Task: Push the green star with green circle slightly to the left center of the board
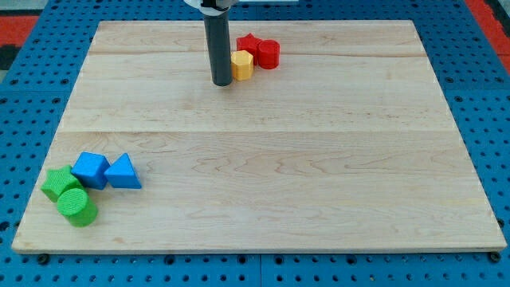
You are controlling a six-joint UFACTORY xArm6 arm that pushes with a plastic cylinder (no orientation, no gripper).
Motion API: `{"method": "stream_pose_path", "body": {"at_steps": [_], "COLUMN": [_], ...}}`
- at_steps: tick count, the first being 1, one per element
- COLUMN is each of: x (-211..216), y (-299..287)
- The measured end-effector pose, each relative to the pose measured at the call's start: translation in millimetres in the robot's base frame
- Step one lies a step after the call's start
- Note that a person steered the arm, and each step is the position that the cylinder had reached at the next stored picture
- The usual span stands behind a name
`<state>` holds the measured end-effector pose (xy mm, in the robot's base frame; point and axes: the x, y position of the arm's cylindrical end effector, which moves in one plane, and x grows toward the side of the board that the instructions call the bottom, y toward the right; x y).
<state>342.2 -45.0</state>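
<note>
I have no jaws, so no state to tell. My tip [221, 82] stands beside the yellow block [241, 64], well apart from the green star block [58, 182] and green cylinder [77, 207]; pushing is not started.

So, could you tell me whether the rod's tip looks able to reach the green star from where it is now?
Probably yes: my tip sits beside the yellow block near the view's top, and bare board lies between it and the green star.

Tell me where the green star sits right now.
The green star lies near the board's bottom-left corner in the camera view, touching the green circle below-right and the blue cube on its right.
</note>
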Motion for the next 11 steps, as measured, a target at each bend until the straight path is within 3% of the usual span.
{"method": "stream_pose_path", "body": {"at_steps": [2,3,4,5,6,7,8,9,10,11], "x": [139.0,173.7,213.8,242.4,253.8,233.1,223.1,265.4,268.3,254.0], "y": [24.3,14.1,-13.2,-78.7,-172.2,-186.9,-165.7,-167.8,-257.1,-242.9]}}
